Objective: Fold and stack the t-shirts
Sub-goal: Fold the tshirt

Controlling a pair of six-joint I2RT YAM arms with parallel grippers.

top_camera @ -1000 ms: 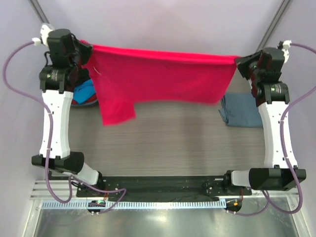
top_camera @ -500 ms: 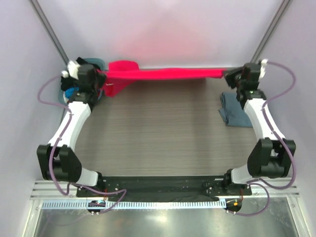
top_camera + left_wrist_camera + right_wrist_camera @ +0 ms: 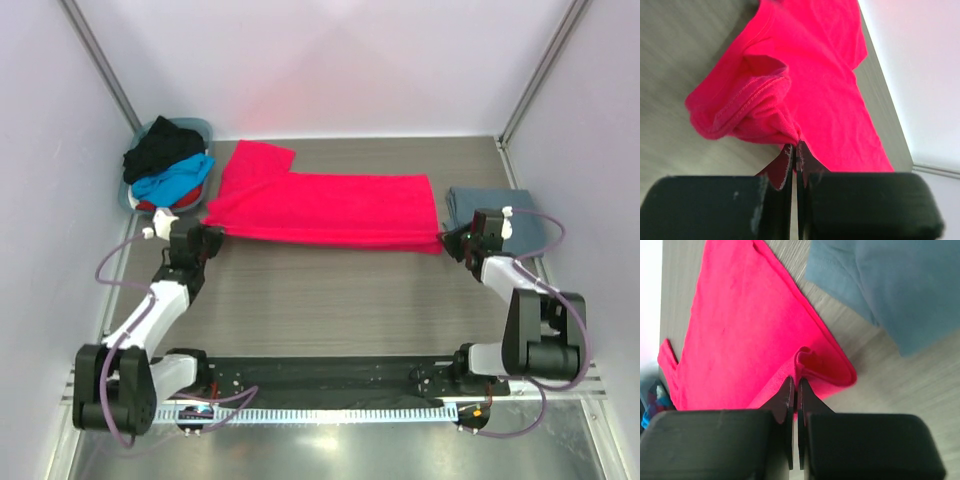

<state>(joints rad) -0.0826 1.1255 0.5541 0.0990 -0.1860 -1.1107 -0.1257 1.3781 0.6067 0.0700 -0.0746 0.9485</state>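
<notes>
L gripper point(image 3: 796, 147): pinched tight on red-pink tee point(image 3: 330, 205), its near-left corner
R gripper point(image 3: 795, 382): same, clamped on near-right corner
red-pink tee: flat across table's point(image 3: 330, 300) far half
grey-blue tee point(image 3: 900, 285): by right edge
other tees point(image 3: 165, 165): black/blue/red in bin point(image 3: 128, 192), far-left corner

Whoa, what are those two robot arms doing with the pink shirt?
They're folding it. The red-pink t-shirt lies across the table and looks doubled over. The left gripper pinches its near left corner and the right gripper pinches its near right corner, both shut on the cloth. A grey-blue t-shirt sits folded on the right, and more shirts wait in a tub at the far left.
</notes>
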